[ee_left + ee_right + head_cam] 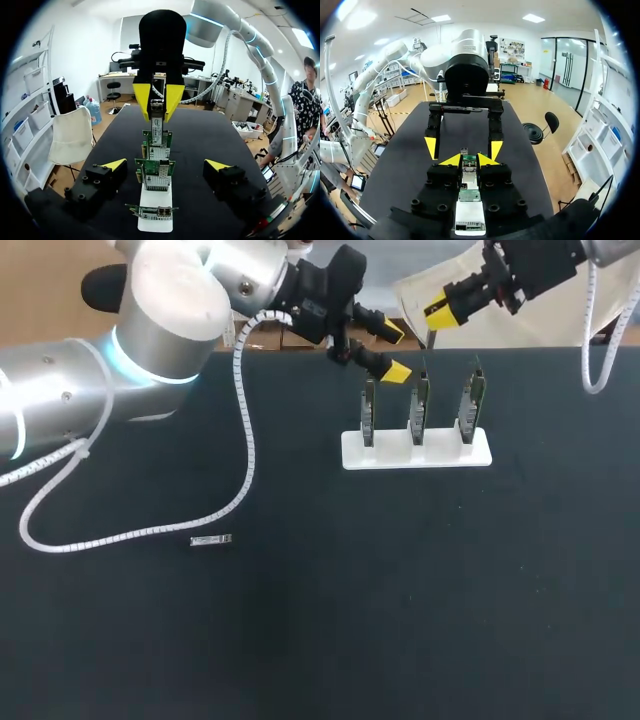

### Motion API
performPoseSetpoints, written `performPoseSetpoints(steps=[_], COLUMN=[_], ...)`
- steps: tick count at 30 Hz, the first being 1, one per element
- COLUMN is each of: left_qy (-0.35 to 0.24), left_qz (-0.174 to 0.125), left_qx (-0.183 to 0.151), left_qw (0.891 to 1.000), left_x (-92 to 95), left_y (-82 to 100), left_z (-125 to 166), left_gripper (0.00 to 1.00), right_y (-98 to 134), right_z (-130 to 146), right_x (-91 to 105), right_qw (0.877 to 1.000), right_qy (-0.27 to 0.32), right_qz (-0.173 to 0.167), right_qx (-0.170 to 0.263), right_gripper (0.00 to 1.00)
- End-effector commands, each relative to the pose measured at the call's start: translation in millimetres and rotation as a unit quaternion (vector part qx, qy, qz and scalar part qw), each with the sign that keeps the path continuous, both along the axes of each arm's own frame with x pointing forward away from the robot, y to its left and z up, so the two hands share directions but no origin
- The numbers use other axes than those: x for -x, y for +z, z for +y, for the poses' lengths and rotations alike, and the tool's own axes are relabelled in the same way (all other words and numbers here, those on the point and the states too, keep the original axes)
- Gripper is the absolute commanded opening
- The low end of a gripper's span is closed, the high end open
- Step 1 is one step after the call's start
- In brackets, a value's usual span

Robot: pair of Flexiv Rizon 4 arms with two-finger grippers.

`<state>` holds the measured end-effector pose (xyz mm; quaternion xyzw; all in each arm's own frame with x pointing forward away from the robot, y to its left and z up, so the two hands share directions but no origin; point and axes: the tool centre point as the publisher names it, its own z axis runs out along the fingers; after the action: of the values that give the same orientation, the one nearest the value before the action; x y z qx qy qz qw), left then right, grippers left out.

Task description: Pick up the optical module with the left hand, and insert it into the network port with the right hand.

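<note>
Dark tabletop [400,620], matte black, carrying all items listed.

Item 1. Right end effector [440,312]: entered from the far right corner, hanging over the row of boards. Its yellow fingertips [141,97] were drawn close and pinched the optical module [156,111] from two sides. In the right wrist view the same end effector [468,160] showed its tips nearly meeting, with the module between them.

Item 2. Optical module: slim, silver, held upright with its lower end just above the top edge of a board. Which of the three boards lay under it could not be told.

Item 3. Left end effector [393,352]: fingers spread wide and holding nothing. It was stationed at the left end of the row and looked along it. In its own wrist view the end effector [165,165] had one yellow tip to either side of the boards, touching neither.

Item 4. Circuit boards [420,400]: three, green, standing upright and parallel in one row.

Item 5. Holder [390,455]: white, flat, slotted, carrying the three boards.

Item 6. Small silver oblong piece [211,539]: lying flat on the tabletop, well apart from the holder, toward the left. Its identity could not be told.

Item 7. White spiral cable [245,440]: hanging from the left arm and looping onto the tabletop near the silver piece.
</note>
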<state>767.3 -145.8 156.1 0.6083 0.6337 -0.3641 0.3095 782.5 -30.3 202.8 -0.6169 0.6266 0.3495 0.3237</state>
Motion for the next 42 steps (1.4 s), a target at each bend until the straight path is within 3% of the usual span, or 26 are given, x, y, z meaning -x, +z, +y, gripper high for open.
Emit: performPoseSetpoints(steps=[1,25,42], left_qy=[0.000,0.003,0.002], left_qz=[0.001,0.002,-0.001], left_qx=[-0.003,-0.008,-0.003], left_qw=[1.000,1.000,1.000], left_x=[3.3,9.1,9.0], left_y=[-0.8,-3.5,-3.5], left_z=[-2.9,-5.0,-5.0], left_gripper=[1.00,1.00,1.00], right_y=[0.4,1.1,-14.7], right_z=[0.8,0.4,0.9], right_x=[-1.2,1.2,7.4], right_qw=[1.000,1.000,1.000], right_qy=[0.001,0.007,0.007], right_qz=[0.000,-0.001,-0.003], right_qx=[0.001,0.005,0.016], right_gripper=[0.00,0.00,0.00])
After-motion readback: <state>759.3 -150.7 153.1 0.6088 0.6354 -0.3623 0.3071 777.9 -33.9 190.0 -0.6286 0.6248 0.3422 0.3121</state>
